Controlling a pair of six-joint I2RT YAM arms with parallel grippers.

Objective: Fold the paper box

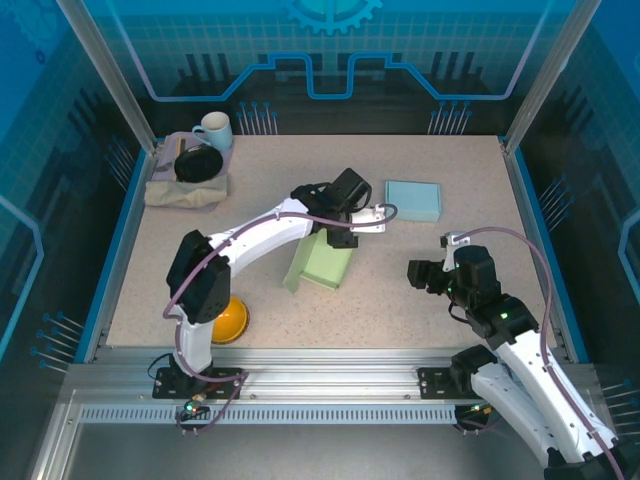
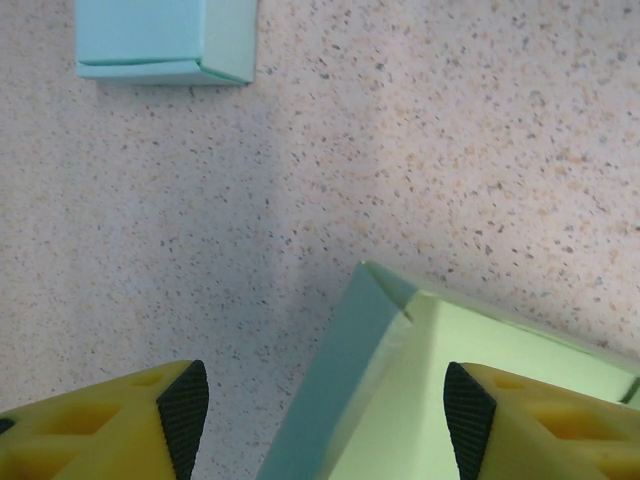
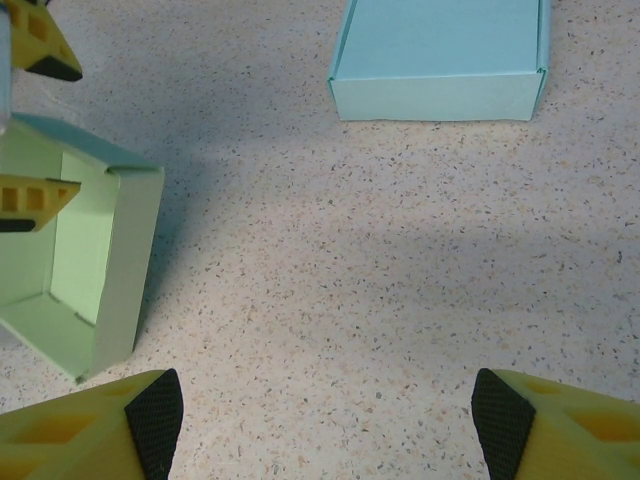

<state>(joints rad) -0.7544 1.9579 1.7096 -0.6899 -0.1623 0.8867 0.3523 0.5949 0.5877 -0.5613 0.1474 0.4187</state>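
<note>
The light green paper box (image 1: 320, 262) stands partly folded in the middle of the table, its walls up and its inside open upward. My left gripper (image 1: 340, 238) hovers over its far edge. In the left wrist view the left gripper (image 2: 325, 415) is open, and a corner wall of the green box (image 2: 440, 400) rises between the fingers without touching either pad. My right gripper (image 1: 418, 273) is to the box's right, and it (image 3: 325, 420) stands open over bare table. The green box (image 3: 90, 260) lies at the left of that view.
A finished pale blue box (image 1: 413, 200) lies at the back right; it (image 2: 165, 40) also appears ahead of the left wrist. At the back left a mug (image 1: 213, 130) and a black bowl (image 1: 198, 163) rest on a folded cloth (image 1: 185, 190). An orange object (image 1: 230, 320) sits by the left arm's base.
</note>
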